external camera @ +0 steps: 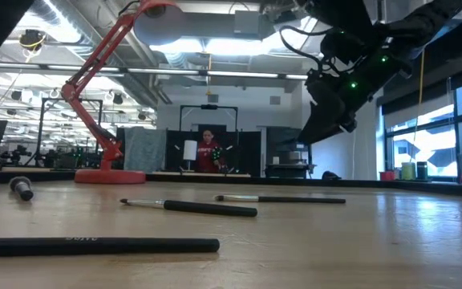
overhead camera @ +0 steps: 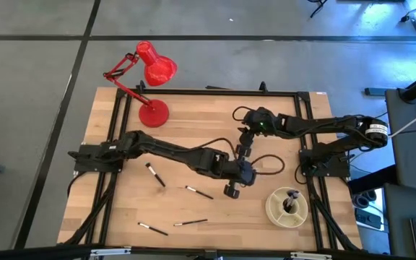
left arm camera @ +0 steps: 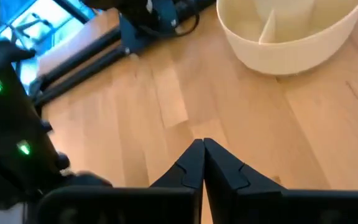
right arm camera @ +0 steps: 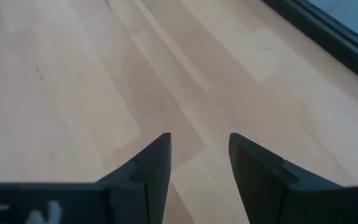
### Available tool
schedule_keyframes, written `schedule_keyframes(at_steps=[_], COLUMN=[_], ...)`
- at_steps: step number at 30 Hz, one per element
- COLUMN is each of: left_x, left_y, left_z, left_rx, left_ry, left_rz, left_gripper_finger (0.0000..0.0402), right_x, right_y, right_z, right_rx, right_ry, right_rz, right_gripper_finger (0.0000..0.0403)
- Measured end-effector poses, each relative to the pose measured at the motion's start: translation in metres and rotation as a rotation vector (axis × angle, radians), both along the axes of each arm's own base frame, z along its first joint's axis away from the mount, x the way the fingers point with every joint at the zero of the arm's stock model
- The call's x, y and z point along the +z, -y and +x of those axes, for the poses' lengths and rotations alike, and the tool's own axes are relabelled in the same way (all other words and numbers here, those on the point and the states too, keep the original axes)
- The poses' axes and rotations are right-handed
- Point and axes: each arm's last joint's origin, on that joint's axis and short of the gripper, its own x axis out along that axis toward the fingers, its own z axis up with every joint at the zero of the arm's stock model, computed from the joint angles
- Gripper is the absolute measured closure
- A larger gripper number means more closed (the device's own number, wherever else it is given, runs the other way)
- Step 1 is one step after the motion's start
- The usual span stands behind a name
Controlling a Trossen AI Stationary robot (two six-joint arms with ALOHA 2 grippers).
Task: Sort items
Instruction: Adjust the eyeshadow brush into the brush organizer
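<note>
Several thin black-handled makeup brushes lie flat on the wooden table: one at the left middle [overhead camera: 155, 175], one near the centre [overhead camera: 198, 192], and two near the front edge [overhead camera: 152, 229] [overhead camera: 191, 222]. In the low view they lie in the foreground [external camera: 187, 207] [external camera: 279, 199]. More brushes stand in the round cream divided dish [overhead camera: 287, 206]. My left gripper [overhead camera: 249, 178] [left arm camera: 202, 148] is shut and empty above bare wood, just left of the dish. My right gripper [overhead camera: 243, 149] [right arm camera: 199, 144] is open and empty above bare wood at the table's middle.
A red desk lamp [overhead camera: 152, 87] stands at the table's far left corner. The cream dish [left arm camera: 291, 31] lies close ahead of my left gripper. My two arms are close together at the table's centre. Black frame rails run along the table's sides. A person stands far off in the room [external camera: 208, 152].
</note>
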Motion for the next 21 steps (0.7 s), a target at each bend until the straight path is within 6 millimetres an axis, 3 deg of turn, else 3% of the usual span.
schedule_keyframes(at_steps=[6,13,18,21], left_x=[-0.006,-0.014,-0.045,-0.070], left_y=[0.001,-0.021,-0.044,-0.052], left_z=[-0.038,-0.132,-0.202,-0.230], left_rx=[0.047,0.145,0.377,0.462], left_ry=[0.175,0.445,0.441,0.465], left_rz=[-0.070,-0.224,-0.265,-0.309], left_gripper_finger=[0.0398,0.0400,0.0387,0.0367], right_x=[-0.003,0.001,0.003,0.001], right_y=[-0.002,-0.009,-0.036,-0.059], right_z=[-0.002,0.006,0.023,0.037], right_rx=[0.023,0.134,0.298,0.369], right_ry=[-0.025,0.110,0.199,0.204], right_rz=[0.033,0.234,0.255,0.226], right_gripper_finger=[0.0240,0.0240,0.0240,0.0240])
